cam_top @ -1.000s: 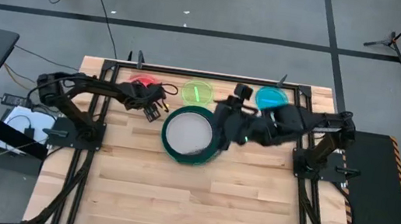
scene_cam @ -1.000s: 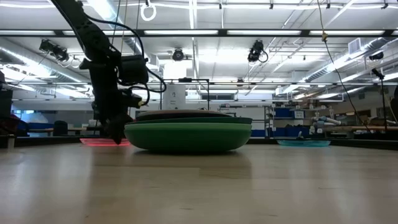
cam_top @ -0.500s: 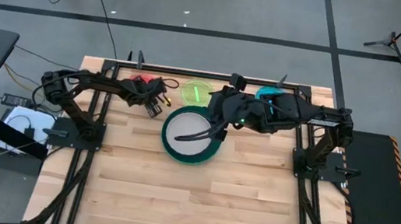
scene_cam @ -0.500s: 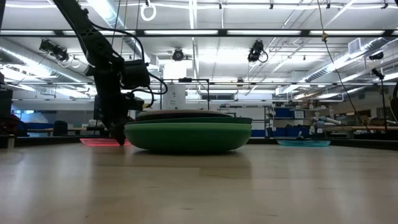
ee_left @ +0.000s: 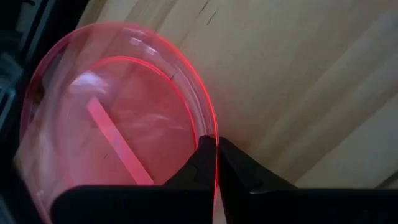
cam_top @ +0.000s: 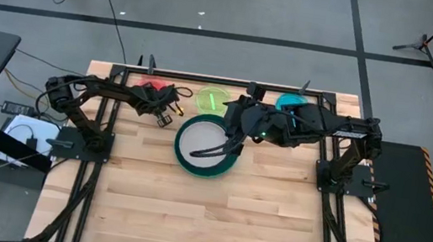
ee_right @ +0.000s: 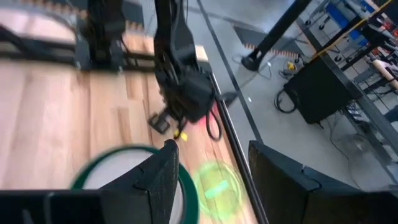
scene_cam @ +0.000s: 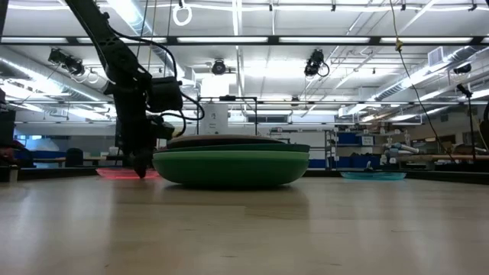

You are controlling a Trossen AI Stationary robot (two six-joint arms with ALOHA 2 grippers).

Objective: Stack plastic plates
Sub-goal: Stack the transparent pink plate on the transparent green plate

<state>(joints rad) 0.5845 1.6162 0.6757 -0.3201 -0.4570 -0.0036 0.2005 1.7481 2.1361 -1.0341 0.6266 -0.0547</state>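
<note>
The left gripper point(ee_left: 216, 163) has its fingers pinched tight on the thin rim of the red plate point(ee_left: 118, 124), which sits at the far left of the surface point(cam_top: 212, 214), near the back edge. That hold looks risky to me: only the very tip of the fingers bites the edge, and the plate is slick, clear plastic. If the arm lifts fast or twists, the plate could pivot in the pinch or slip out and skid off the back of the surface. It may also flex and pop free.

The stack point(cam_top: 206, 143) of big green plates with the pale grey one on top lies mid-surface, just right of that gripper. The right gripper point(ee_right: 211, 180) hangs above the stack's far right side with its fingers wide apart and holding nothing. If both arms head for the stack at once, they could knock each other, or the right arm could nudge the stack. The yellow-green plate point(cam_top: 213, 99) and the blue plate point(cam_top: 289, 102) lie along the back edge, the blue one partly under the right arm, so a low swing there could sweep it.

Against a second ago, the right arm has shifted only a little, with its gripper still over the stack's far right side, and covers more of the blue plate. The left gripper has barely shifted, staying at the red plate. The stack has not moved.
</note>
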